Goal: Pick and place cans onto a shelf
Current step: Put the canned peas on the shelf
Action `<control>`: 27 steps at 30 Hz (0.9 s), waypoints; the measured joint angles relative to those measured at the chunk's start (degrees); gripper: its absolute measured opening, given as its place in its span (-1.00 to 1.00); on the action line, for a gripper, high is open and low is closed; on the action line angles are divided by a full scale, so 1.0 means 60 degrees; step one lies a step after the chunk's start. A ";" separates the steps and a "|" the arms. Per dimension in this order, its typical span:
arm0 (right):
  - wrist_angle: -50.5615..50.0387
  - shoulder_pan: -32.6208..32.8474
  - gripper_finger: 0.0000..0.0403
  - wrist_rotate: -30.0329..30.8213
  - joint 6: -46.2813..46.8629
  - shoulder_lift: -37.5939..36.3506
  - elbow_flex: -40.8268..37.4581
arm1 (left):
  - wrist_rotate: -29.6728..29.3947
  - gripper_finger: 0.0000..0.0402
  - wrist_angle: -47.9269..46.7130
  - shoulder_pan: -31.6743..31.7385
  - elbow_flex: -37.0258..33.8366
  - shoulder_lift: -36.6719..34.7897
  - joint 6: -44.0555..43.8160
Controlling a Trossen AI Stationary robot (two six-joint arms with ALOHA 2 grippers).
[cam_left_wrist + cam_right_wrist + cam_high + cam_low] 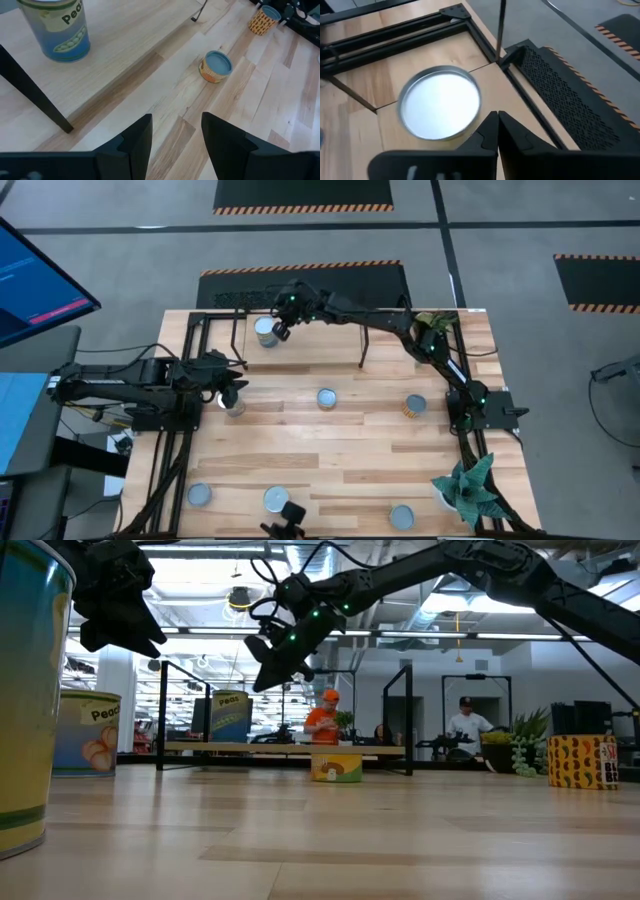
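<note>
Nearest the lens in the right wrist view, the right gripper (496,131) shows its two dark fingers pressed together, pinching nothing. Just beyond the fingertips, a can on the shelf (440,102) stands upright with its silvery lid facing the camera; it appears free of the fingers, though contact at the rim cannot be excluded. Outward from it lie the light board and thin black rods of the shelf (330,330). The left gripper (176,142), fingers spread and empty, hovers over bare table; beyond its fingertips lies an orange-labelled can (216,66), and off to one side a blue pea can (59,27) stands by a black rod. Further cans, such as the one at mid-table (327,398), remain apart on the table (330,455). Judged by appearance, each tin is rigid, moderately heavy and smooth-walled; the best hold is across the cylindrical side, below the rim.
</note>
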 joint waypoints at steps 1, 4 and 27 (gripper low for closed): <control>-0.0005 0.0023 -0.88 0.0000 0.0004 0.0000 0.0000 | -0.0001 -0.19 0.0000 -0.0004 0.0000 0.0000 -0.0003; 0.0079 0.0050 -0.90 0.0000 0.0000 0.0000 -0.0076 | -0.0001 -0.19 0.0000 0.0000 0.0000 0.0000 0.0000; 0.0725 0.0179 -0.89 -0.0155 0.0085 0.0007 -0.0470 | 0.0001 -0.19 0.0007 0.0000 0.0000 0.0000 0.0000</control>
